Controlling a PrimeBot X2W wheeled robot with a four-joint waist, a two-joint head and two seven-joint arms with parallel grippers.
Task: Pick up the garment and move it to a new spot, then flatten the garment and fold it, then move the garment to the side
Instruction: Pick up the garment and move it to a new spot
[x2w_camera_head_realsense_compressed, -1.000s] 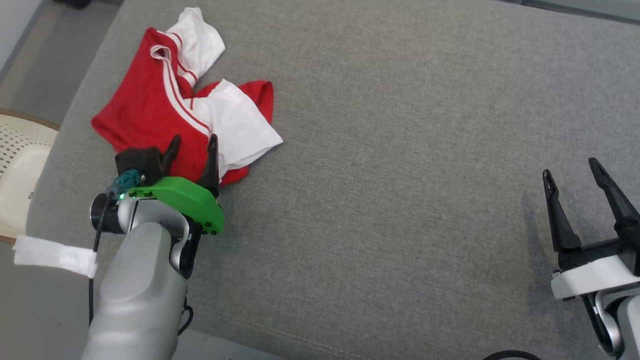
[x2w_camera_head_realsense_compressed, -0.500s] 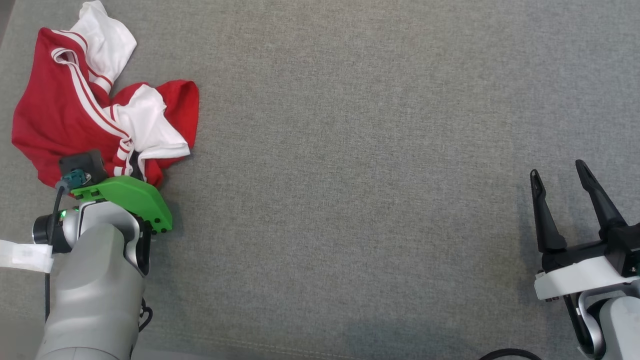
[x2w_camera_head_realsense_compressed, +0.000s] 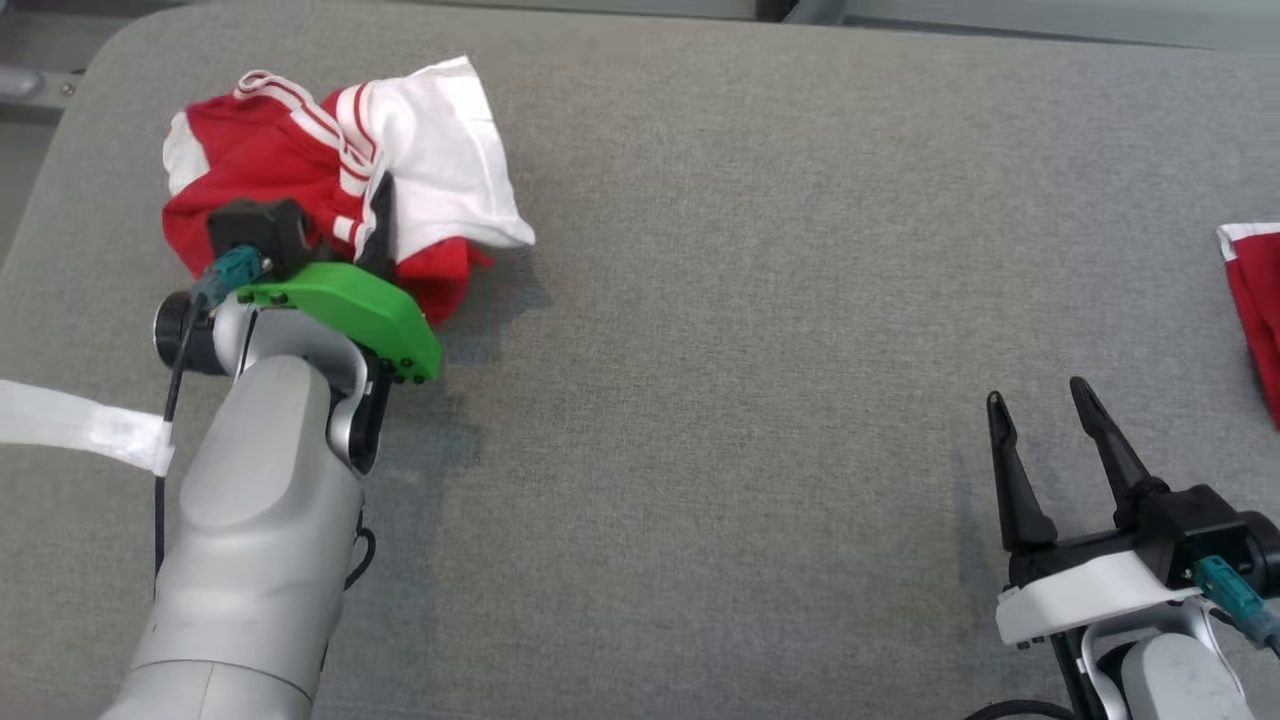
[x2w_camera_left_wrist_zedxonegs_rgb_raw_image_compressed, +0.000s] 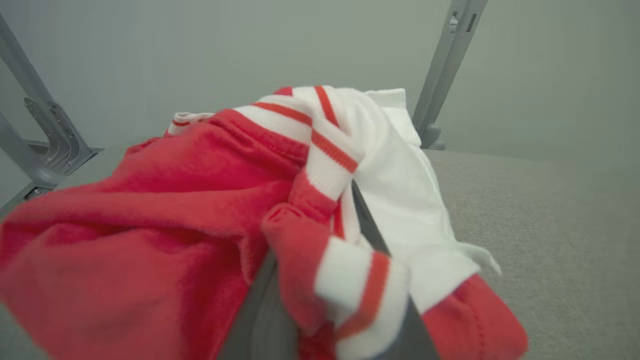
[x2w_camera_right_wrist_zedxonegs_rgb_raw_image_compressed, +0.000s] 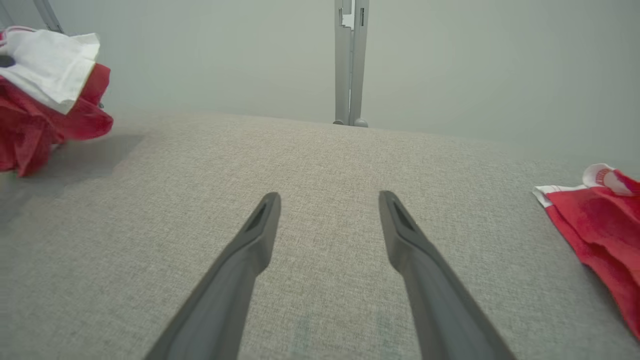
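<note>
Jaws of left gripper (x2w_camera_head_realsense_compressed: 352, 208) pinching bunched red-and-white garment (x2w_camera_head_realsense_compressed: 440, 150), seemingly raised, right gripper (x2w_camera_head_realsense_compressed: 1038, 395) jaws spread

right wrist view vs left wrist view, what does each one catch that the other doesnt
Right wrist view: the right gripper open over the grey surface, plus a second red and white cloth at its right edge. Left wrist view: the left gripper closed on the garment, folds bunched between its fingers. Both: the garment, the grey surface, grey frame posts behind.
</note>
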